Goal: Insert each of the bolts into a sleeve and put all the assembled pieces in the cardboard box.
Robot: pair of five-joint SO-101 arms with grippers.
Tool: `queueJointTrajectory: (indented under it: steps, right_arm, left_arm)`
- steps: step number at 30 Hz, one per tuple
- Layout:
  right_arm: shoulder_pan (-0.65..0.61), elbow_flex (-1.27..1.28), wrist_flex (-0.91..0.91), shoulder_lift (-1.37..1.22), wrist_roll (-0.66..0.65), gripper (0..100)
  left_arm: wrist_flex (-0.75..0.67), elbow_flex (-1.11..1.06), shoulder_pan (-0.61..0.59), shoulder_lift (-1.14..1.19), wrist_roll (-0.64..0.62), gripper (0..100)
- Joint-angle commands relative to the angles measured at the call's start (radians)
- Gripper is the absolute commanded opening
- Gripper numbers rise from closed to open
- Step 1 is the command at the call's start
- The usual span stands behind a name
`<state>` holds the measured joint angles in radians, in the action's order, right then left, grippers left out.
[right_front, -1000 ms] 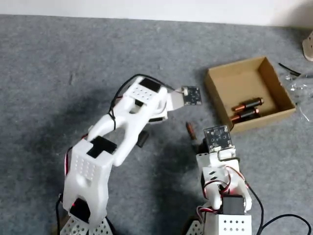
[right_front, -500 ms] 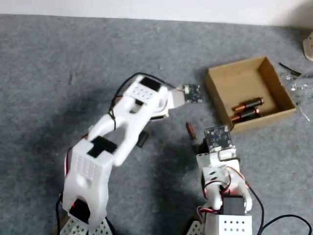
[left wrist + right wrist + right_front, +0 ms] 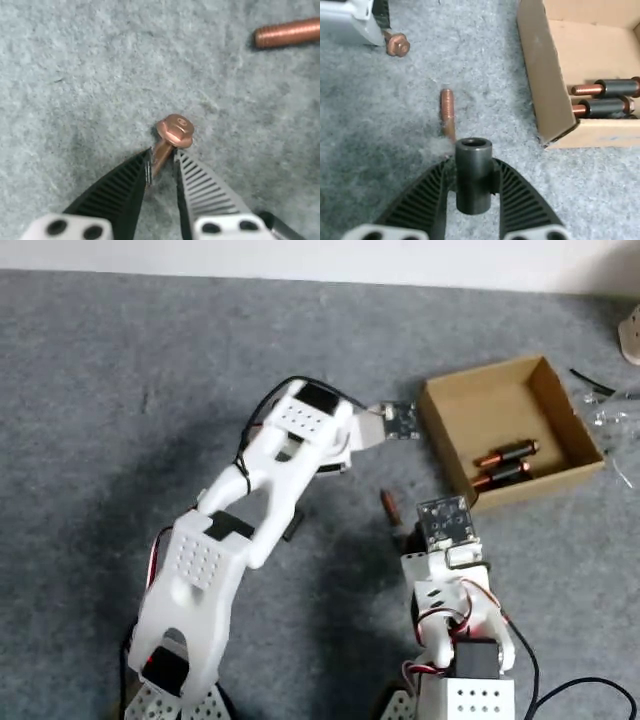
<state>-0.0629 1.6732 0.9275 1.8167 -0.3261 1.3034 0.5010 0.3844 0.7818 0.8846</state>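
Two assembled pieces (image 3: 507, 453) are found lying side by side inside the cardboard box (image 3: 490, 400), close to one wall. Outside the box, near its wall, a bolt (image 3: 172, 135) lies with its shank between the slightly open fingers of the left gripper (image 3: 162, 160). A black sleeve (image 3: 472, 190) is clamped in the right gripper (image 3: 473, 167), its bore left open, also outside the box and near a corner. A second bolt (image 3: 448, 117) is left loose on the carpet (image 3: 150, 360) beside the box. The task is judged about half done: two bolts are yet to be sleeved and boxed.
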Motion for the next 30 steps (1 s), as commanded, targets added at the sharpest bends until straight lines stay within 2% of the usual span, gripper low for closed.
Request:
queueJointTrajectory:
  steps: [1, 6, 9, 17, 20, 25, 30]
  right_arm:
    - [0.013, 0.028, -0.03, 0.012, 0.008, 0.5]
    - [0.013, 0.028, -0.03, 0.012, 0.008, 0.5]
    - [0.013, 0.028, -0.03, 0.012, 0.008, 0.5]
    - [0.013, 0.03, -0.03, 0.012, 0.008, 0.5]
    - [0.013, 0.03, -0.031, 0.012, 0.008, 0.5]
    - [0.013, 0.03, -0.031, 0.012, 0.008, 0.5]
    - [0.013, 0.03, -0.031, 0.012, 0.008, 0.5]
  left_arm:
    - [0.083, 0.002, -0.001, 0.033, 0.051, 8]
    - [0.087, 0.001, -0.01, 0.035, 0.057, 8]
    - [0.087, 0.001, -0.01, 0.035, 0.057, 0]
    - [0.087, 0.002, -0.005, 0.027, 0.049, 1]
    - [0.089, -0.004, 0.002, -0.013, 0.006, 1]
    - [0.155, -0.005, 0.031, -0.091, -0.006, 1]
    - [0.135, 0.002, 0.03, -0.035, -0.006, 1]
